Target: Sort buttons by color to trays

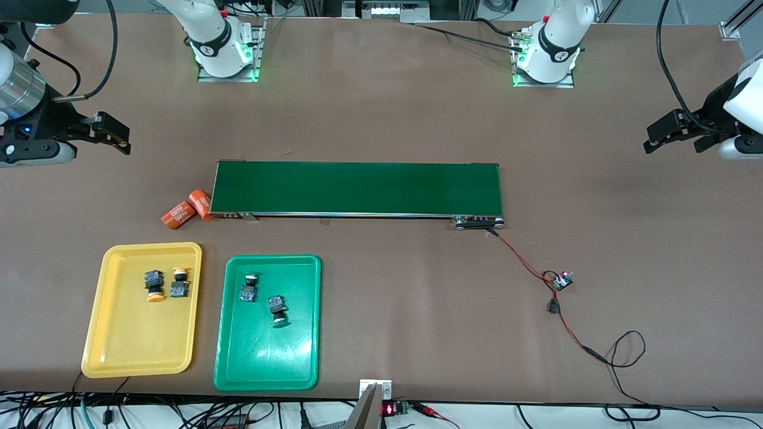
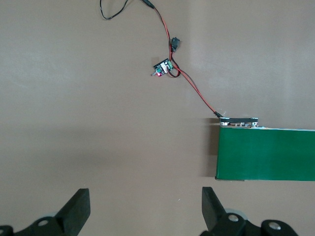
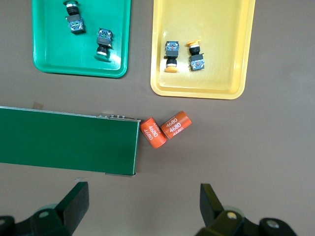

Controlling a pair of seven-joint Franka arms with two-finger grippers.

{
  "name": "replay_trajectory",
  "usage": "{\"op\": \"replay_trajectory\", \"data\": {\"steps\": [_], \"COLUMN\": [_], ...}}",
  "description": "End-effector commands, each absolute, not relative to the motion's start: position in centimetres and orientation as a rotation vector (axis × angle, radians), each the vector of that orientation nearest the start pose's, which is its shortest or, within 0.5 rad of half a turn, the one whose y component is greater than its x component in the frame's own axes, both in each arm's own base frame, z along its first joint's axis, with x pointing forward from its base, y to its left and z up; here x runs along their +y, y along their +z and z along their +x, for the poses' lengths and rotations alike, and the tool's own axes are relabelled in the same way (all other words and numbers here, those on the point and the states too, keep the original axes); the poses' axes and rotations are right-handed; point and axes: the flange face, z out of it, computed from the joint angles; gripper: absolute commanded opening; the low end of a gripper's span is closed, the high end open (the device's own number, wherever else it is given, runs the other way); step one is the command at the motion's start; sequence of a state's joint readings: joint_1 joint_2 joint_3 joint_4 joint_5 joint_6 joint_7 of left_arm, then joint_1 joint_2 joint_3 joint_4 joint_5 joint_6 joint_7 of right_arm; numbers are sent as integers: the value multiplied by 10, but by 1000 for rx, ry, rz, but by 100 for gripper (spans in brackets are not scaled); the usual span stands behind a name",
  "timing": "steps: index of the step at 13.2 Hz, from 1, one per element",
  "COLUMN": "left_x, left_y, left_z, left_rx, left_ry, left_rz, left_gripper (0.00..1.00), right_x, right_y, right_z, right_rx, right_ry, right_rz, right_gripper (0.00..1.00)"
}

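The sorting looks finished: two yellow-capped buttons [image 1: 164, 285] lie in the yellow tray [image 1: 113, 351], two green-capped buttons [image 1: 262, 301] in the green tray [image 1: 238, 369]. The right claw [image 1: 113, 136] and left claw [image 1: 670, 132] both hang released, well apart from the trays, waiting. Nothing seems left to pick. The orange cylinders [image 1: 188, 208] read "4680".

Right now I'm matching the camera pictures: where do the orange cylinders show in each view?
Front view: orange cylinders on the table, touching the conveyor belt at the right arm's end.
Left wrist view: not in it.
Right wrist view: cylinders at the belt's corner, between belt and yellow tray.
Shared landmark: the conveyor belt.
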State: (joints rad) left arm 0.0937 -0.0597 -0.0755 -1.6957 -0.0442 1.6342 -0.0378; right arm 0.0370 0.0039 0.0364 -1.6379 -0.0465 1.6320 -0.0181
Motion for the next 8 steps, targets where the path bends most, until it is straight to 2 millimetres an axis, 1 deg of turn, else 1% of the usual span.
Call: {"op": "replay_trajectory", "data": {"steps": [1,2,3,5,8], "left_x": [13,11,6,3,8], "left_y": [620,621,622,621,620], "left_z": [529,530,529,530,529], "left_rx": [-121,-107,-92,-85,-94], "left_ry": [-4,-7,-11,-11,1], "left_rz": [-3168,-3169,-3168,-3167,-3166], "left_gripper": [100,100,100,100,100], "right_x": [2,-9,-14,-15,-14], "right_y": [602,602,602,601,601], "right_z": [556,556,556,556,556], "right_rx": [-160,-184,-177,-158,-87], "right_ry": [12,12,12,14,12], "right_rz": [-3183,-3179,-3179,-3179,-3177], "right_gripper": [100,100,100,100,100]}}
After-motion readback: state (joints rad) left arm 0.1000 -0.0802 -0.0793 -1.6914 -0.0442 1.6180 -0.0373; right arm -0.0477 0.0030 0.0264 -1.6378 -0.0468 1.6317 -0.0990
